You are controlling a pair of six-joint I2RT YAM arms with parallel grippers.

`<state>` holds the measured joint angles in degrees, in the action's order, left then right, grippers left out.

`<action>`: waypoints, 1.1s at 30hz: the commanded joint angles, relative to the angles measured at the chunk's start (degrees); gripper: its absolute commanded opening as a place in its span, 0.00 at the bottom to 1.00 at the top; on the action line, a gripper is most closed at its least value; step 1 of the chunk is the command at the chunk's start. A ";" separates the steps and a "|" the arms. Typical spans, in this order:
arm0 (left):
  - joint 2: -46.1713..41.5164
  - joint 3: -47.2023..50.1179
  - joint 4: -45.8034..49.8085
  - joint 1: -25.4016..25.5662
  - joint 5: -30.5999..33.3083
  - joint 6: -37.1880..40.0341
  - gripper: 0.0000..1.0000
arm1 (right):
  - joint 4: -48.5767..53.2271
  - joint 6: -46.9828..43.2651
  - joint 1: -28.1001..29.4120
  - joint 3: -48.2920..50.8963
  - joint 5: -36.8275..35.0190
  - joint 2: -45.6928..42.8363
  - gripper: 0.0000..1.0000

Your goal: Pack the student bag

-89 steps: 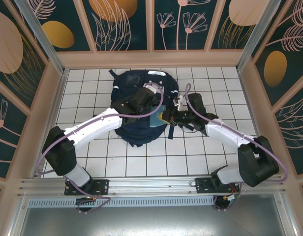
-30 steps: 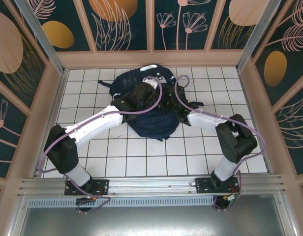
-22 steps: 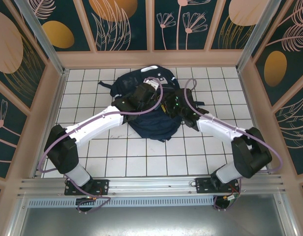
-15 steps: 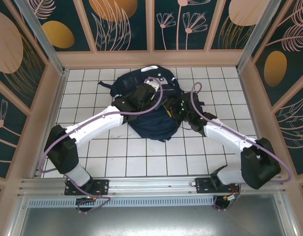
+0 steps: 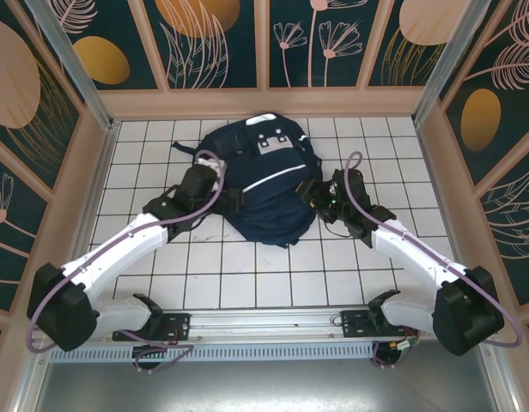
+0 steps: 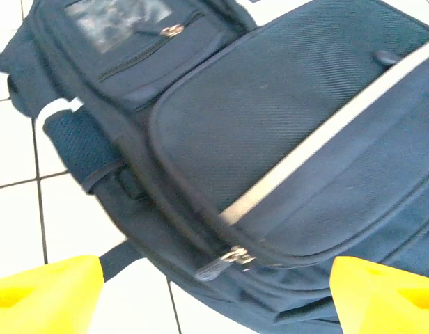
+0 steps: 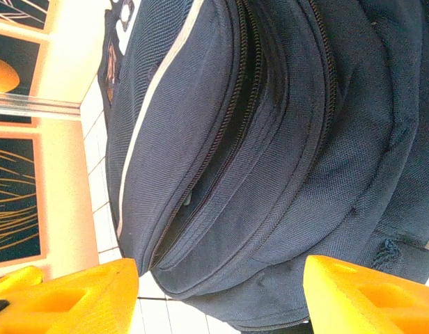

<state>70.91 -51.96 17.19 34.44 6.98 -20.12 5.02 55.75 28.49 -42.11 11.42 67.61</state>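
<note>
The student bag lies on the white tiles, dark navy with a white stripe and grey-white patches near its far end. My left gripper sits at its left edge, open, yellow fingertips wide apart with nothing between them. In the left wrist view the student bag shows its stripe and a metal zipper pull. My right gripper is at the bag's right side, open too, fingertips apart. The right wrist view looks along the student bag, where one zipper gapes slightly.
A black strap trails from the bag's far left. Wooden-framed patterned walls close in the tiled floor on three sides. An aluminium rail runs along the near edge by the arm bases.
My left arm has drawn back off the bag's top to its left side. The right gripper has pulled away to the right. The bag's striped front now lies uncovered.
</note>
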 commanded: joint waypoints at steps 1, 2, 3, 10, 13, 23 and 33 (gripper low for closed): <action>-2.83 6.22 -8.76 -2.64 -9.81 0.07 0.83 | 0.24 -2.05 0.12 -1.31 2.05 1.61 0.65; -3.08 7.58 -10.33 -3.21 -11.80 1.64 0.82 | 0.03 -1.95 0.08 -1.56 2.43 2.23 0.65; -2.91 8.37 -11.12 -3.70 -13.39 2.95 0.82 | -0.21 -1.94 0.17 -1.82 3.03 2.82 0.65; 3.37 9.16 -13.25 -7.67 -18.17 5.25 0.76 | -4.02 -3.45 2.26 -2.81 6.87 5.13 0.76; 6.43 8.43 -14.08 -8.29 -20.77 6.18 0.68 | -4.01 -3.41 2.53 -3.83 7.95 6.39 0.76; 11.80 7.48 -15.66 -9.39 -27.98 9.88 0.54 | -4.24 -2.57 4.11 -4.77 8.28 8.56 0.76; 11.55 7.57 -16.24 -9.39 -30.76 9.97 0.40 | -3.12 -2.18 4.82 -6.19 7.48 9.64 0.74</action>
<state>83.09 -43.29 2.35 25.43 -22.11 -10.94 1.96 53.69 32.73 -46.11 19.18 76.58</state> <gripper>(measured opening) 0.429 0.747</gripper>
